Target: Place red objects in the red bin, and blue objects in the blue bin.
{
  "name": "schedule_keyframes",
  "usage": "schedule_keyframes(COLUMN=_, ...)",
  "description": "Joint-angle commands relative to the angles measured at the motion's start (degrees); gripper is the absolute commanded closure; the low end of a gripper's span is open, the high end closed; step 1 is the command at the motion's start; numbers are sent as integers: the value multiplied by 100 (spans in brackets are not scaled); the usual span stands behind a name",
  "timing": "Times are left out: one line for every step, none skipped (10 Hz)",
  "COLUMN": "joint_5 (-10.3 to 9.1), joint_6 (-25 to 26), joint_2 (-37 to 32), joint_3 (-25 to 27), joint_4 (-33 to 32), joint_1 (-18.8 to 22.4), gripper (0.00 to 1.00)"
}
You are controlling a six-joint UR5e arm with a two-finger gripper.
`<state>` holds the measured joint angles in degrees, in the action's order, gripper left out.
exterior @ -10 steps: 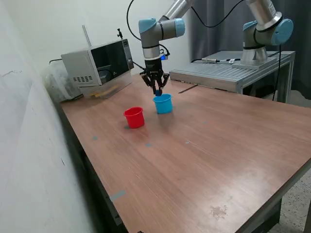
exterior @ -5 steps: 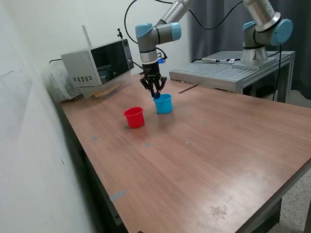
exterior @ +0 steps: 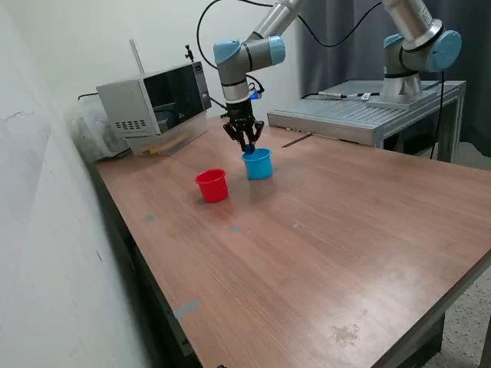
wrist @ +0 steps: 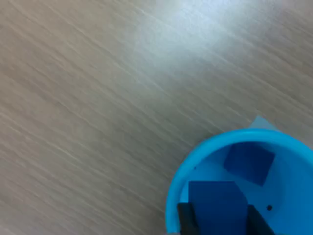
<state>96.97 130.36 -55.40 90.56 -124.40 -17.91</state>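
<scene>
One blue cube (wrist: 249, 162) already lay inside the blue cup (wrist: 195, 166); the gripper (wrist: 218, 221) pinched the second blue cube (wrist: 216, 200) just above that cup's rim, unreleased. No red cubes showed.

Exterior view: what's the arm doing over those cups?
The gripper hangs just above the light blue cup, shut on a dark blue cube. The wrist view shows a second blue cube already lying inside that cup. The red cup stands beside it on the table; its contents can't be seen. No loose cubes are visible.
</scene>
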Motion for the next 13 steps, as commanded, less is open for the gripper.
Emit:
schedule_keyframes(joint_5=41, joint_6=15, joint_2=-6, joint_3=-3, joint_4=21, joint_1=42, gripper=100)
schedule_keyframes(joint_5=137, joint_6=42, joint_2=-59, joint_3=14, joint_4=21, joint_1=60, gripper=100)
schedule_keyframes(joint_5=155, joint_6=42, joint_2=-181, joint_3=127, joint_4=21, joint_1=60, gripper=100)
schedule_keyframes(joint_5=155, joint_6=42, joint_2=-234, joint_3=189, joint_4=30, joint_1=60, gripper=100)
schedule_keyframes(joint_5=155, joint_6=42, joint_2=-244, joint_3=207, joint_4=30, joint_1=69, gripper=100)
schedule_keyframes(joint_5=155, joint_6=51, joint_2=-244, joint_3=242, joint_4=30, joint_1=77, gripper=100)
schedule_keyframes(joint_5=155, joint_6=51, joint_2=-244, joint_3=269, joint_4=30, joint_1=86, gripper=100)
schedule_keyframes(joint_5=155, joint_6=59, joint_2=-278, joint_3=312, joint_4=30, joint_1=138, gripper=100)
schedule_keyframes(joint_5=155, joint_6=59, joint_2=-287, joint_3=313, joint_4=30, joint_1=200, gripper=100)
schedule_keyframes(joint_5=138, joint_6=59, joint_2=-296, joint_3=304, joint_4=21, joint_1=244, gripper=0)
schedule_keyframes(joint_5=129, joint_6=59, joint_2=-296, joint_3=295, joint_4=21, joint_1=279, gripper=0)
schedule_keyframes(joint_5=103, joint_6=59, joint_2=-296, joint_3=278, joint_4=21, joint_1=288, gripper=0)
schedule_keyframes(joint_5=120, joint_6=59, joint_2=-296, joint_3=252, joint_4=12, joint_1=280, gripper=0)
